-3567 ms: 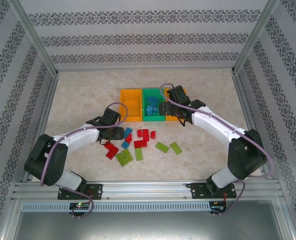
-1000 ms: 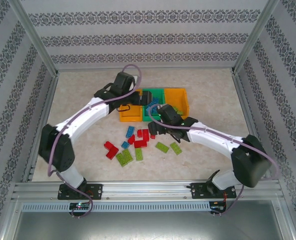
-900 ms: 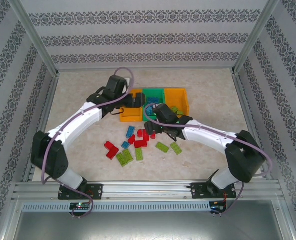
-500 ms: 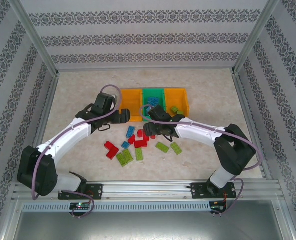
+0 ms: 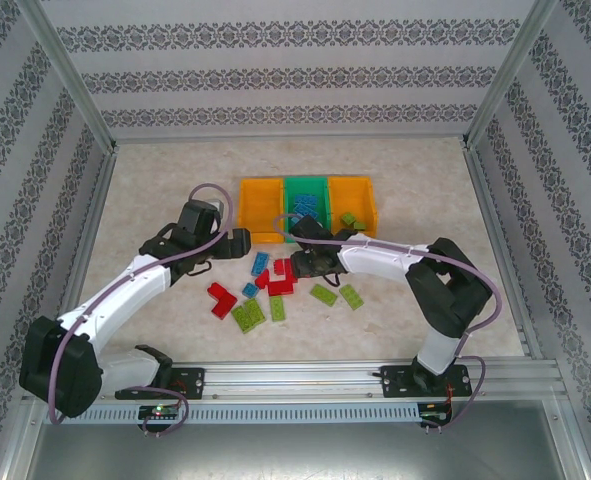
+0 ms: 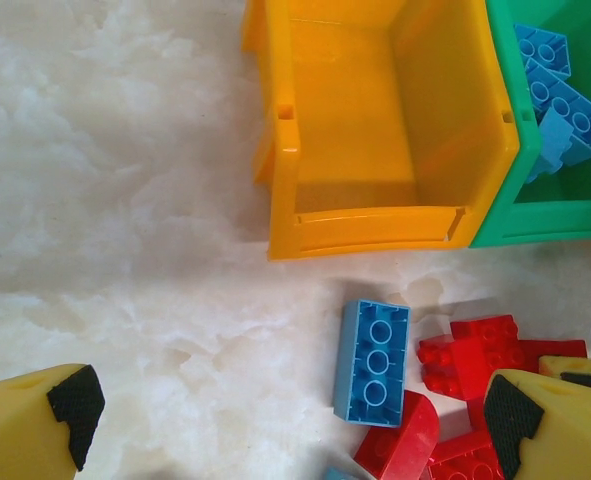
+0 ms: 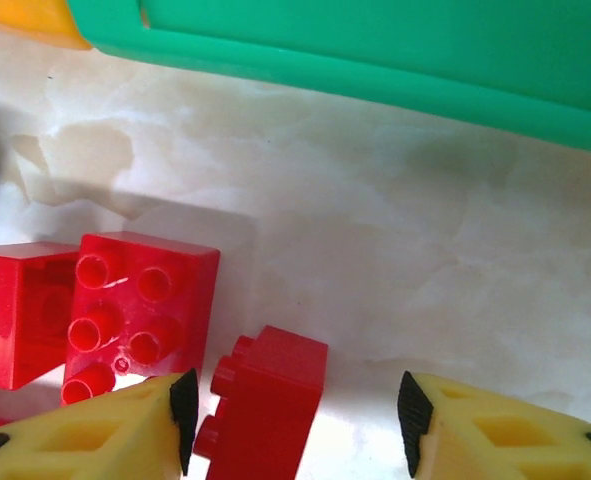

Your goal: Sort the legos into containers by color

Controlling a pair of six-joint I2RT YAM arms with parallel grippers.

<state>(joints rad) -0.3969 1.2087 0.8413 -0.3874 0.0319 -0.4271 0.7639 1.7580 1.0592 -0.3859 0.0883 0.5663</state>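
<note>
Left gripper (image 6: 293, 422), fingers spread wide and empty, at 10 o'clock of the loose plastic-brick pile (image 5: 273, 288); empty orange rectangular plastic bin (image 6: 370, 228) at the pile's 12 o'clock, probable home for reds; right gripper (image 7: 295, 415), fingers straddling but not yet clamped on a small red studded plastic brick (image 7: 260, 400): grasp step, next calling for a square close, then a lift toward 11 o'clock.

text: none readable | labels: none | numbers: none

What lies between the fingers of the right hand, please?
In the right wrist view, a small red lego lies between the fingers of the right hand, nearer one finger; bare table fills the rest of the gap.
</note>
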